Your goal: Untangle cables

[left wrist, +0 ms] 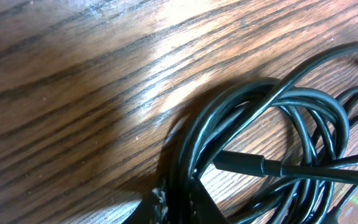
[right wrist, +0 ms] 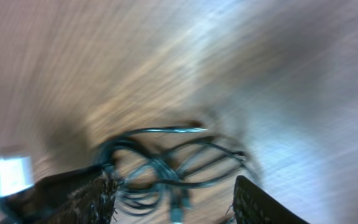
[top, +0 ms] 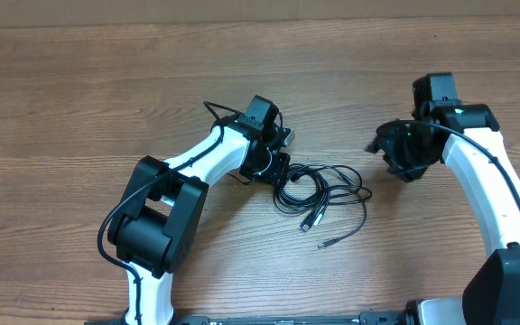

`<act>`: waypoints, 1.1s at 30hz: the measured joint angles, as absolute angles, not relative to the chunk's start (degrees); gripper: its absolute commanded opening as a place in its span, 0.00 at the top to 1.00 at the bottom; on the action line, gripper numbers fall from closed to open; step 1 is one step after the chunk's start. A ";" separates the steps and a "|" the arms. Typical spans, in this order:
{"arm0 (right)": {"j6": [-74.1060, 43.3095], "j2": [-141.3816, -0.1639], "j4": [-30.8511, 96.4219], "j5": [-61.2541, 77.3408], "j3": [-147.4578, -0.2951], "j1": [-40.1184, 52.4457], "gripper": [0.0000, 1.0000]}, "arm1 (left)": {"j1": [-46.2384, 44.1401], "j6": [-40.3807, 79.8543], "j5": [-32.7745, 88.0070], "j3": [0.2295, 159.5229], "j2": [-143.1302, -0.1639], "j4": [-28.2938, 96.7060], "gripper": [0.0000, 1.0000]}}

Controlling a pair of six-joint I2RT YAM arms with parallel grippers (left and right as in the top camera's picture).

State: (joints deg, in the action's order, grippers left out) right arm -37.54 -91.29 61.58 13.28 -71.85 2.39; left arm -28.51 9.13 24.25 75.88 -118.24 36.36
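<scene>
Where the overhead view shows the cables bunched in loose loops just right of centre on the wooden table, I read the left gripper at the bundle's left edge. In the left wrist view the left gripper sits at the bottom edge of the frame. Its jaws are pinched almost together on black strands of the cables, and a plug end lies across the loops at centre right. The right gripper hangs to the right of the bundle in the overhead view, apart from it. The right wrist view is blurred. There the right gripper has its fingers spread wide at lower left and lower right, holding nothing, and the cables lie beyond them at lower centre.
</scene>
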 measured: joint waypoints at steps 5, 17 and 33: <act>-38.24 -91.44 58.22 16.64 -71.83 5.34 0.41 | -28.51 9.15 24.25 75.88 -118.24 36.36 0.90; -50.09 -95.31 47.33 17.76 -67.05 15.05 0.36 | -28.51 9.17 24.25 75.88 -118.24 36.36 0.89; -53.34 -99.18 35.24 21.58 -60.51 12.25 0.96 | -28.51 9.32 24.25 75.83 -118.19 36.53 0.91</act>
